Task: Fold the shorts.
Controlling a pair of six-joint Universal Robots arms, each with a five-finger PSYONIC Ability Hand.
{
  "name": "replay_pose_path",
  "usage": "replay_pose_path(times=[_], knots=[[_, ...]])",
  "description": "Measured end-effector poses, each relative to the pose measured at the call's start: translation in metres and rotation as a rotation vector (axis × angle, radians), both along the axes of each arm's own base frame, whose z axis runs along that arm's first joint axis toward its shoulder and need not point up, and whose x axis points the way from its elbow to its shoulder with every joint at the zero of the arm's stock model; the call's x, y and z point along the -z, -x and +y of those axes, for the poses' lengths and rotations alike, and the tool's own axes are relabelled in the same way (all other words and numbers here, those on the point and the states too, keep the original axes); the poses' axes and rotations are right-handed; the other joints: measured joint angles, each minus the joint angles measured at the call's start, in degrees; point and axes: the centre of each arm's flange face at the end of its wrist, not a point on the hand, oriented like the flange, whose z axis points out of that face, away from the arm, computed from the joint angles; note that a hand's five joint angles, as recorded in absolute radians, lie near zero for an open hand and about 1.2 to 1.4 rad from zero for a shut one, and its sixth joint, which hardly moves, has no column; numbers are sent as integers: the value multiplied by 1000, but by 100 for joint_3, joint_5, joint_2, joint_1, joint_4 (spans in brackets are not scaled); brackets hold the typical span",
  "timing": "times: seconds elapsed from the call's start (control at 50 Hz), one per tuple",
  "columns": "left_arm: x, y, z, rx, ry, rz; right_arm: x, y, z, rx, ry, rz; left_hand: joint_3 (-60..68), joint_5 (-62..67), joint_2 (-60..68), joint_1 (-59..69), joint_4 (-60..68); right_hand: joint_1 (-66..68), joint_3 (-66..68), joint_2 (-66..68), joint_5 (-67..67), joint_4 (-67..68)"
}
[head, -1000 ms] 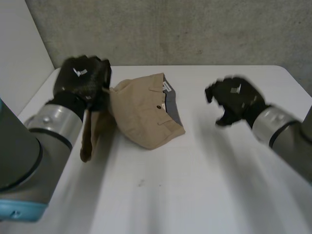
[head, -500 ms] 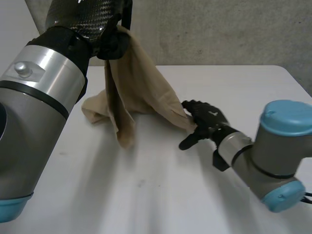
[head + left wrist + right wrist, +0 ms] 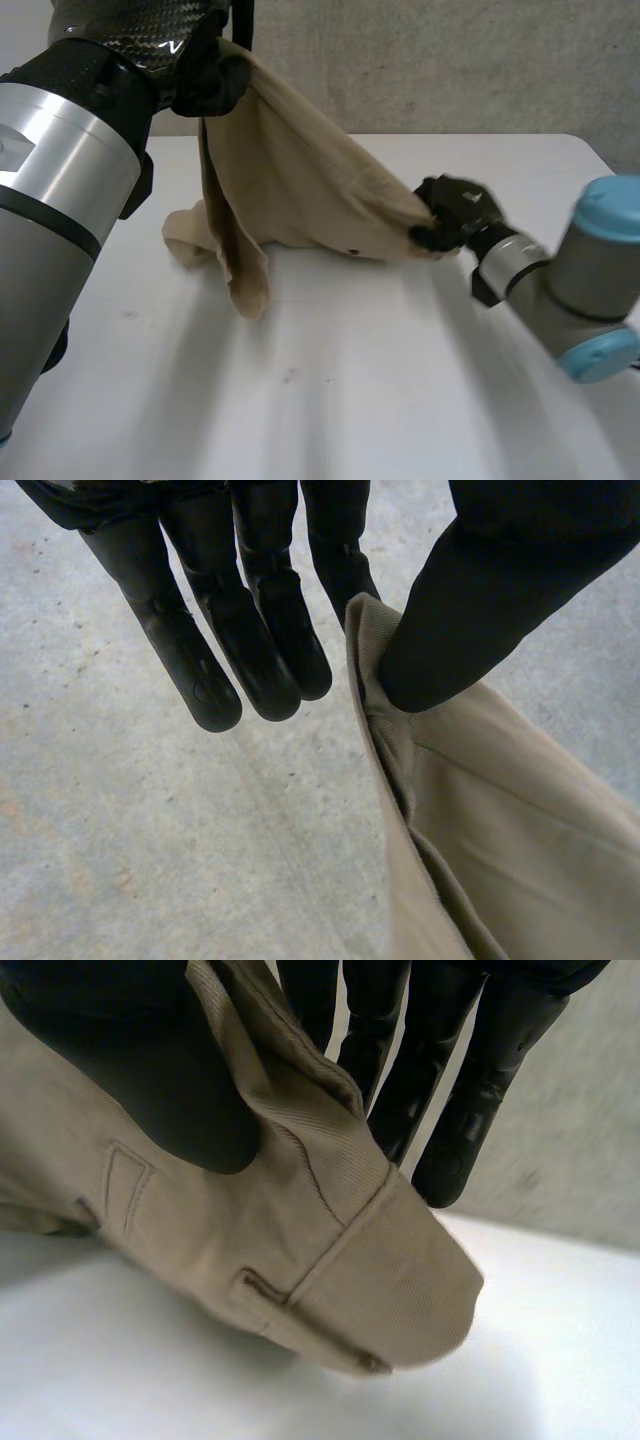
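Tan shorts [image 3: 290, 190] hang stretched between my two hands above the white table [image 3: 380, 400]. My left hand [image 3: 205, 75] is raised high at the back left and pinches the hem of one leg [image 3: 375, 670] between thumb and fingers. My right hand [image 3: 450, 220] sits low over the table's middle right, pinching one end of the waistband [image 3: 350, 1250] with its thumb against its fingers. One leg [image 3: 245, 275] droops onto the table, and more cloth [image 3: 185, 235] bunches there at the left.
A grey concrete wall [image 3: 450, 60] rises behind the table's far edge. Bare tabletop lies in front of the shorts and off to the right.
My left hand lifted the shorts off the table and rose higher. My right hand moved in, closed on the waistband end and pulled it rightward, stretching the cloth.
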Motion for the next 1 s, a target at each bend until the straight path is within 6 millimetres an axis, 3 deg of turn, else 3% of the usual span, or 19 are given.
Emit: replay_pose_path(times=[0.06,0.08,0.14,0.16,0.24,0.28,0.36,0.5,0.58,0.62,0.68,0.72,0.76,0.82,0.86,0.9,0.92,0.94,1.0], knots=[[3,-3,-4,-17,-9,-9,-18,11,-3,-3,61,49,0,1,0,0,0,0,1,0,0,0],[7,-8,-9,-37,-24,-21,-40,18,-2,-11,127,117,0,0,0,0,0,0,0,0,0,0],[16,-15,-18,-73,-58,-47,-63,23,4,-25,184,187,0,0,0,0,1,0,0,0,0,1],[20,-17,-21,-82,-70,-55,-87,27,14,-44,243,263,0,0,0,0,1,0,0,0,2,2],[37,-25,-29,-118,-138,-102,-130,32,41,-86,349,423,4,0,1,0,2,0,0,0,6,3],[48,-29,-31,-129,-180,-131,-144,35,55,-106,386,508,20,0,11,0,4,0,0,0,6,4],[68,-32,-31,-137,-253,-184,-154,39,73,-142,404,639,31,0,22,0,11,0,0,0,6,4],[101,-30,-34,-133,-356,-261,-142,43,84,-192,331,765,32,0,22,1,26,0,0,0,6,4],[123,-23,-44,-130,-411,-304,-120,40,77,-218,252,807,66,0,49,22,36,0,0,0,22,4],[137,-17,-55,-130,-438,-328,-101,33,66,-237,203,841,113,54,93,29,83,0,0,0,25,4],[145,-11,-64,-131,-446,-342,-92,28,59,-241,188,861,113,54,93,29,83,0,0,0,25,4],[153,6,-95,-138,-395,-357,-78,10,28,-198,221,898,143,85,121,30,114,0,0,0,25,4],[149,13,-109,-146,-349,-351,-80,4,14,-162,263,898,143,85,121,31,114,0,0,0,25,5],[121,22,-139,-182,-197,-303,-98,-9,-13,-60,403,862,144,85,122,31,114,0,0,0,25,5],[78,26,-163,-229,-14,-223,-133,-20,-39,73,601,779,146,85,126,41,115,0,0,0,25,5],[56,27,-170,-249,69,-180,-149,-23,-47,126,684,737,146,85,126,42,115,0,0,0,25,5],[33,26,-175,-268,159,-128,-167,-26,-53,182,778,685,146,85,126,43,114,0,0,0,25,5],[4,25,-177,-288,265,-62,-192,-29,-58,255,904,609,146,85,126,44,114,0,0,0,26,5],[-42,19,-171,-314,440,59,-228,-31,-58,355,1087,481,147,85,126,44,115,0,0,0,26,5]])
